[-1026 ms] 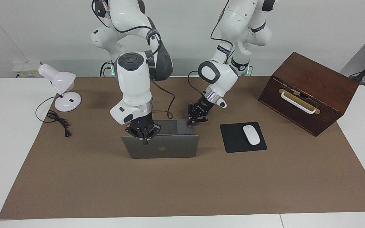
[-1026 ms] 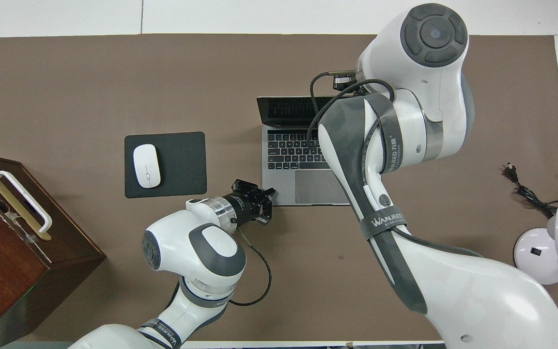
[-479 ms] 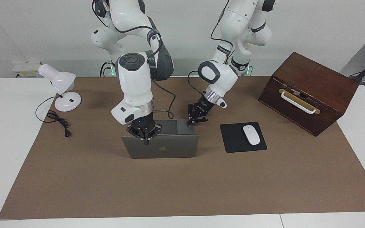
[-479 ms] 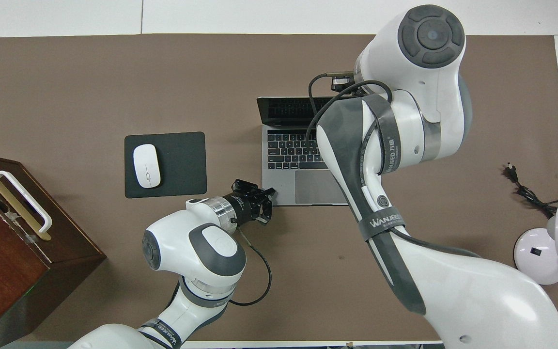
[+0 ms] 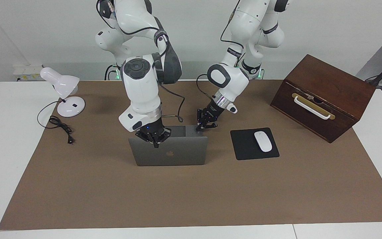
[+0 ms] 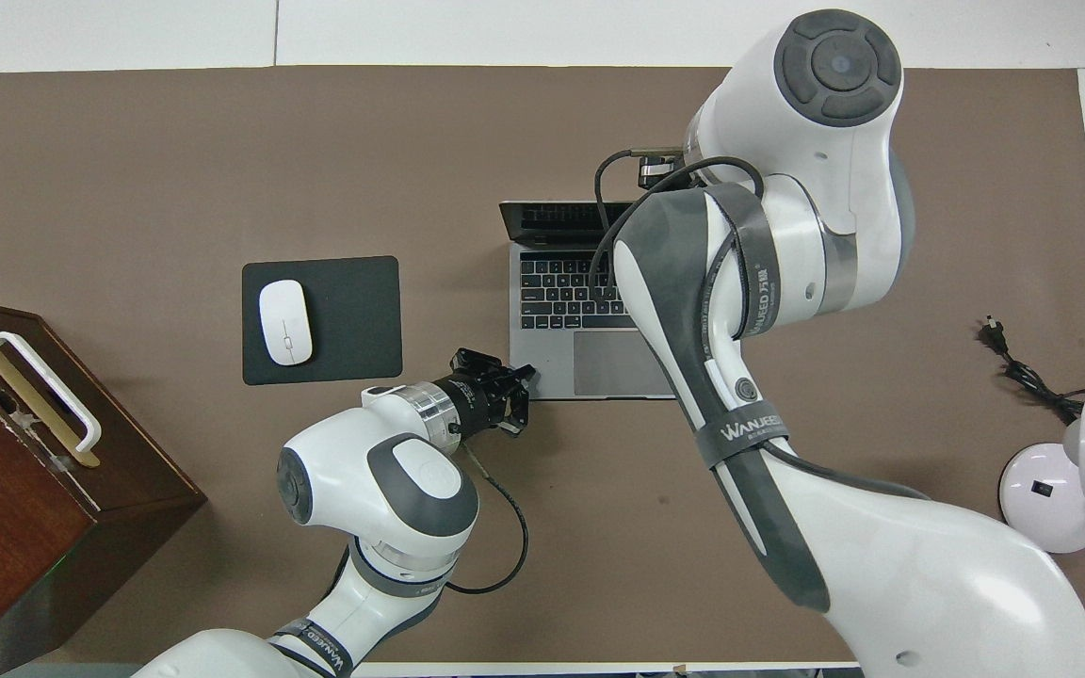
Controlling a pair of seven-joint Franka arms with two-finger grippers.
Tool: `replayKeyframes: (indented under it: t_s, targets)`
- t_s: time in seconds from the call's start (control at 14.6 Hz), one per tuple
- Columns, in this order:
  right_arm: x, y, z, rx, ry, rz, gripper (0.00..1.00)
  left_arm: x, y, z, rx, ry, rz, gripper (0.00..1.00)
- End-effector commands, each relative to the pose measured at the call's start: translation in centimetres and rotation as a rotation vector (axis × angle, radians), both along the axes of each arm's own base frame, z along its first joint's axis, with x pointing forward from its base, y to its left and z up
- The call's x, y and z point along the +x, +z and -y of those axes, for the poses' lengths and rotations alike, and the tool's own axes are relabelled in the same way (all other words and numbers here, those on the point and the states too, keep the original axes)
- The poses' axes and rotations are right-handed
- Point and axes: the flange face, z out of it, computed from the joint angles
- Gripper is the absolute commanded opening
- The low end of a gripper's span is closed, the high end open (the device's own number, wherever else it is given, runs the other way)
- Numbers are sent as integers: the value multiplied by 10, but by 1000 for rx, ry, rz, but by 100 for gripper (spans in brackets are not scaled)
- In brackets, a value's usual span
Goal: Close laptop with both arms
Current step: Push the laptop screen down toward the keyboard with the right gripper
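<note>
Facing view
laptop [image 5: 169, 151]: open, on the brown mat [image 5: 191, 196], lid back with apple logo toward the camera; lid stands up and leans away from the robots.
right gripper [image 5: 153, 137]: points down at the lid's top edge, toward the right arm's end of that edge; tips at or touching the edge. Finger gap: cannot tell; holds nothing I can make out.
left gripper [image 5: 205, 125]: low, at the deck corner nearest the robots on the left arm's end; just beside or touching that corner, cannot tell which. Fingers: cannot tell.
mouse pad [image 5: 244, 146]: black, flat, beside the left gripper toward the left arm's end; white mouse [image 5: 263, 141] on it.
wooden box [image 5: 323, 96]: well apart from the left gripper, at the left arm's end, white handle on its front.
desk lamp [image 5: 63, 93]: well apart from the right gripper, at the right arm's end; cord [image 5: 60, 126] loose on the mat.

Overhead view
laptop [image 6: 557, 325]: keyboard and grey trackpad show; screen seen as a narrow dark strip; right arm covers one side.
right gripper: hidden under its own arm.
left gripper [image 6: 516, 397]: tips by the deck's corner closest to the robots; opening cannot tell.
mouse pad [image 6: 354, 320]: beside the left gripper, mouse [image 6: 284, 322] on it.
wooden box [image 6: 24, 480]: left arm's end.
desk lamp [image 6: 1065, 471]: right arm's end.
</note>
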Motion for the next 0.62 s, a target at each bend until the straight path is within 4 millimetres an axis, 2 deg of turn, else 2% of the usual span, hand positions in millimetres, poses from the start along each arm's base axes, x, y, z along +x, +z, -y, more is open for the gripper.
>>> replayKeyframes:
  t_s: [0.0, 0.34, 0.55]
  targets:
    - [-15, -12, 2, 41, -7, -75, 0, 0, -13, 3, 20, 15, -12, 0]
    - [-32, -41, 0, 101, -25, -161, 0, 0, -14, 2, 21, 14, -13, 0]
    - [-39, -48, 2, 116, -31, -186, 0, 0, -13, 3, 21, 13, -12, 0]
